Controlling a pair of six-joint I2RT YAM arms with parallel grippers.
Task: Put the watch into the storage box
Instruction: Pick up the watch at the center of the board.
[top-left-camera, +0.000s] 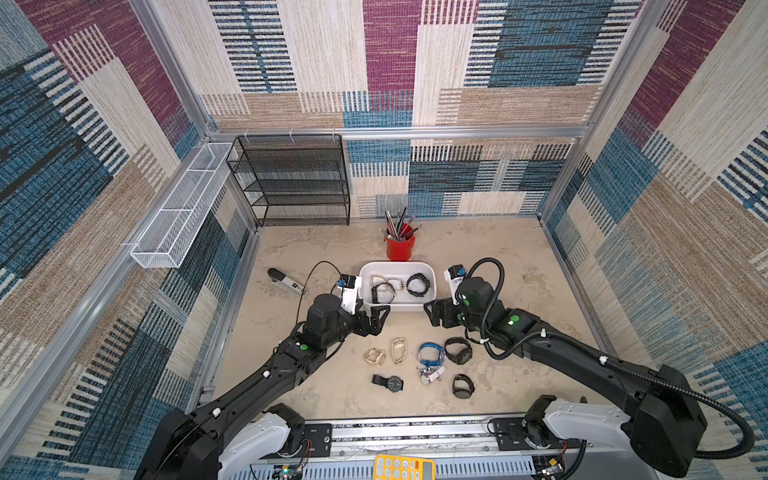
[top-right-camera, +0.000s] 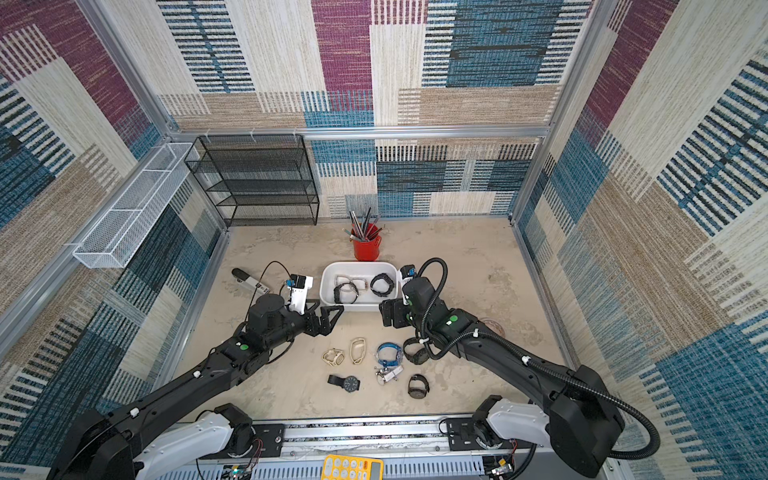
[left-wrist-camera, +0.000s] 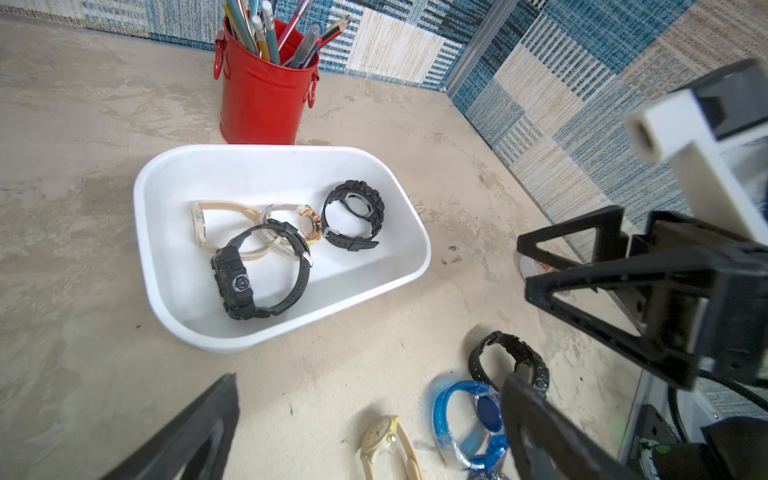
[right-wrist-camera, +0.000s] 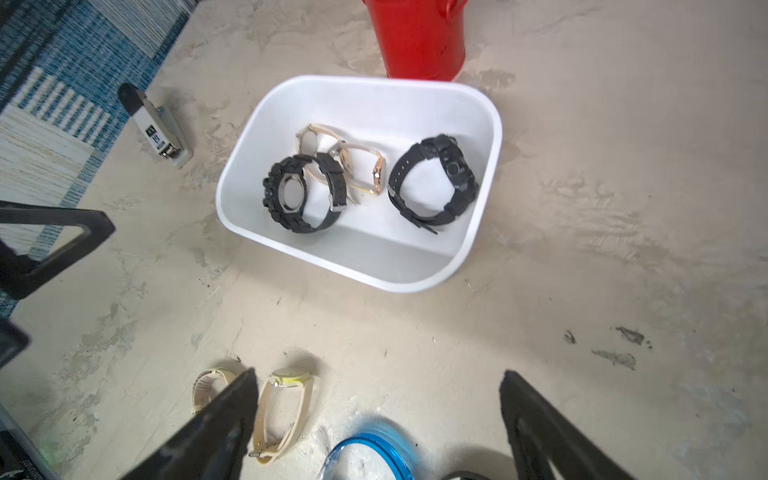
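Your left claw (top-left-camera: 380, 318) and right claw (top-left-camera: 431, 312) both hang released and empty by the storage box's (top-left-camera: 397, 263) near wall. Loose watches (top-left-camera: 398, 350) crowd the worktop (top-left-camera: 498, 257). The blue watch (top-left-camera: 430, 352) lies just beside its neighbours, so one pinch may drag two.

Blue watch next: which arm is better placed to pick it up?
Right, probably. The blue watch lies closest to the open right gripper, showing between its fingers in the wrist view. The open left gripper hovers farther aside.
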